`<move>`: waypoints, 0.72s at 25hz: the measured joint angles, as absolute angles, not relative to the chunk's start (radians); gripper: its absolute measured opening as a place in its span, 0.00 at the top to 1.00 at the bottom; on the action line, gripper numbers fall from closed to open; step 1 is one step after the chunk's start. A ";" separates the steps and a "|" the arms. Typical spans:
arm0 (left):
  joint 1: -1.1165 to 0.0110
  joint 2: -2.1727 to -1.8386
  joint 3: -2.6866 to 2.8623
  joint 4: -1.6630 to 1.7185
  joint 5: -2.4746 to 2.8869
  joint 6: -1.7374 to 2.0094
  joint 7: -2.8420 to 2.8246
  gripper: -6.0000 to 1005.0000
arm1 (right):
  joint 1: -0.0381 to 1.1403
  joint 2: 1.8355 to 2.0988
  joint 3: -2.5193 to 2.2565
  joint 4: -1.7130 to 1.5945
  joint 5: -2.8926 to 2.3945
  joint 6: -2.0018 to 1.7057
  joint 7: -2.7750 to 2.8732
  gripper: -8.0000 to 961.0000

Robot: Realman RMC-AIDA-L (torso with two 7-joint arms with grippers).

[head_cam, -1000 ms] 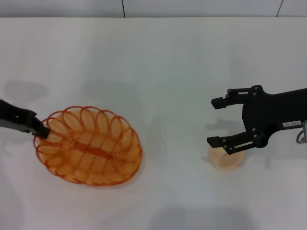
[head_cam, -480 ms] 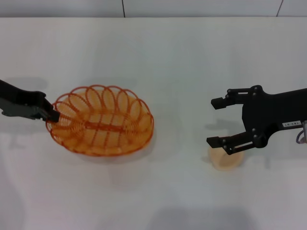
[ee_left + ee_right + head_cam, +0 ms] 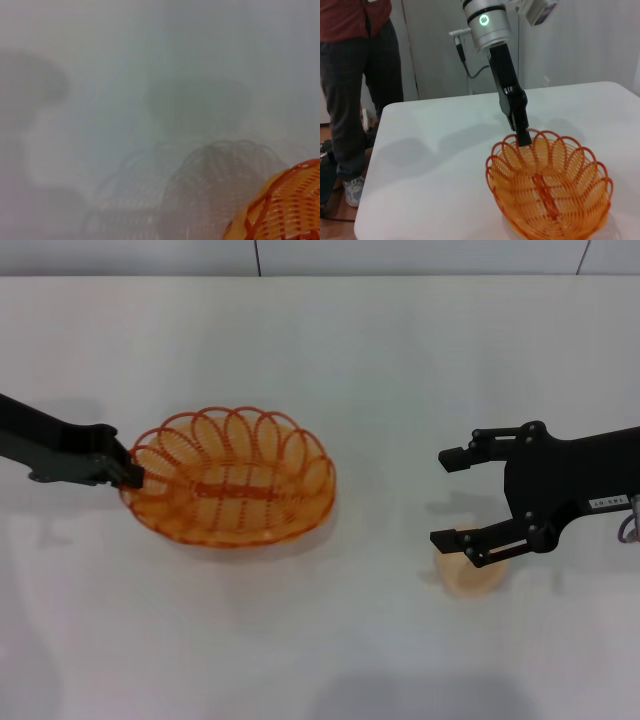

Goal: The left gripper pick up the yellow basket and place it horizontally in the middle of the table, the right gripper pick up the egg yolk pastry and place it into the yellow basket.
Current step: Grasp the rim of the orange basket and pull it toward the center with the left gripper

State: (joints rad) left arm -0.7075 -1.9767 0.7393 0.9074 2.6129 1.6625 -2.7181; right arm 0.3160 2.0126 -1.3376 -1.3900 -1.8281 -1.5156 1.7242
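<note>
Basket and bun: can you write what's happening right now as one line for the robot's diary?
left gripper: shut on yellow basket rim, basket lifted | right gripper: open, above egg yolk pastry | pastry on table
</note>
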 joint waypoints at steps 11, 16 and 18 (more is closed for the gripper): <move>-0.761 -1.996 0.741 0.798 2.588 1.590 -2.722 0.89 | 0.327 2.013 -1.336 -1.400 -1.825 -1.540 1.726 0.10; -0.784 -2.005 0.745 0.741 2.588 1.549 -2.708 0.89 | 0.327 2.013 -1.337 -1.407 -1.824 -1.550 1.726 0.10; -0.795 -2.009 0.745 0.724 2.588 1.540 -2.704 0.88 | 0.327 2.013 -1.336 -1.411 -1.820 -1.555 1.726 0.10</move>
